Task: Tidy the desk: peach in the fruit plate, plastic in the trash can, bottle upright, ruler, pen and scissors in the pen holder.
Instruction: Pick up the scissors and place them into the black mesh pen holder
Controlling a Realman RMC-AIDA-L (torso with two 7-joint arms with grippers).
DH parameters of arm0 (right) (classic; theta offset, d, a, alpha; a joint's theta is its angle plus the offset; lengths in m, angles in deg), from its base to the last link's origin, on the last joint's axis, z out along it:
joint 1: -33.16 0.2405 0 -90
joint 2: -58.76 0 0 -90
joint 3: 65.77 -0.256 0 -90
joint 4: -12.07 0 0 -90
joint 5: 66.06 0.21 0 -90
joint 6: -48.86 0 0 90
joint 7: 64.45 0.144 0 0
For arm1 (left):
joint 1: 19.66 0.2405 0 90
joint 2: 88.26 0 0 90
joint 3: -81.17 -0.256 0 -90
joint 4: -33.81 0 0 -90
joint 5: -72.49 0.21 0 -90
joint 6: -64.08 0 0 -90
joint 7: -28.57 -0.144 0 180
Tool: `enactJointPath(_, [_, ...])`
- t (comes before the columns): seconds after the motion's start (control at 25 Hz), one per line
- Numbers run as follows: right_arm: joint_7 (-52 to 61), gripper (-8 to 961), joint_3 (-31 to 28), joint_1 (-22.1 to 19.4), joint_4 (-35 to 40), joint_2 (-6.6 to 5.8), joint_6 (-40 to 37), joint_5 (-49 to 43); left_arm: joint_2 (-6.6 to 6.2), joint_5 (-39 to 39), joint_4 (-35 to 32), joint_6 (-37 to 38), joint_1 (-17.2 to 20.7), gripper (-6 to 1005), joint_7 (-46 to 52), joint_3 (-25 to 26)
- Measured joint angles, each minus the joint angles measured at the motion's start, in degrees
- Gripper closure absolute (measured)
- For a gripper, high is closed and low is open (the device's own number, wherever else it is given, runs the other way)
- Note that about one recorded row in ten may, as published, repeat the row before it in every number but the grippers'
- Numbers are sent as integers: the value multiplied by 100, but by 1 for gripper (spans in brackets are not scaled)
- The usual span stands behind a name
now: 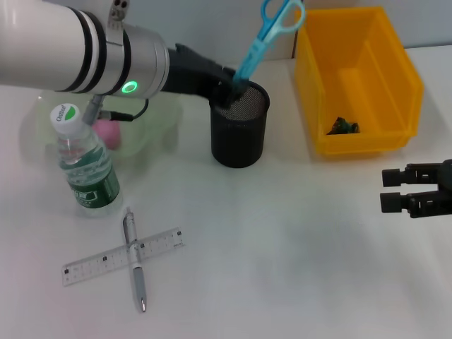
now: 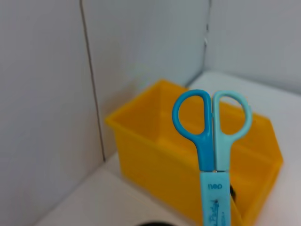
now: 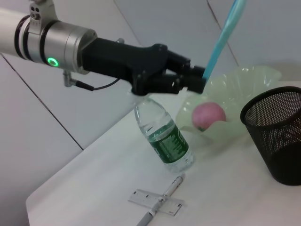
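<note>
Nearest the head camera, the clear plastic ruler [image 1: 123,258] crossed by the grey pen [image 1: 135,260] is left on the white desk [image 1: 296,247], not yet collected. The blue-handled scissors [image 1: 265,39] are pinched by the left gripper [image 1: 233,86] over the black mesh pen holder [image 1: 240,126], blades not yet inside; they should be lowered straight before release to avoid tipping it. The right gripper [image 1: 395,189] is parked at the desk's right edge, fingers parted and empty.
</note>
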State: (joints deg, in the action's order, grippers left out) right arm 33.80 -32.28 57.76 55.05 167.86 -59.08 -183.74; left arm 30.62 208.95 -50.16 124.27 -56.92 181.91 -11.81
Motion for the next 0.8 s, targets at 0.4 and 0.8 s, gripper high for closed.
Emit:
enactJointPath(0.4, [3,141,-2,17,0,23,-7,0,10,-736,779,-1986,243,792,-514,-842])
enactJointPath(0.8, [-63,141,-118,12,-9,48,-27,13,18,-1645,1299,-3154,278,791,-1055,-1294])
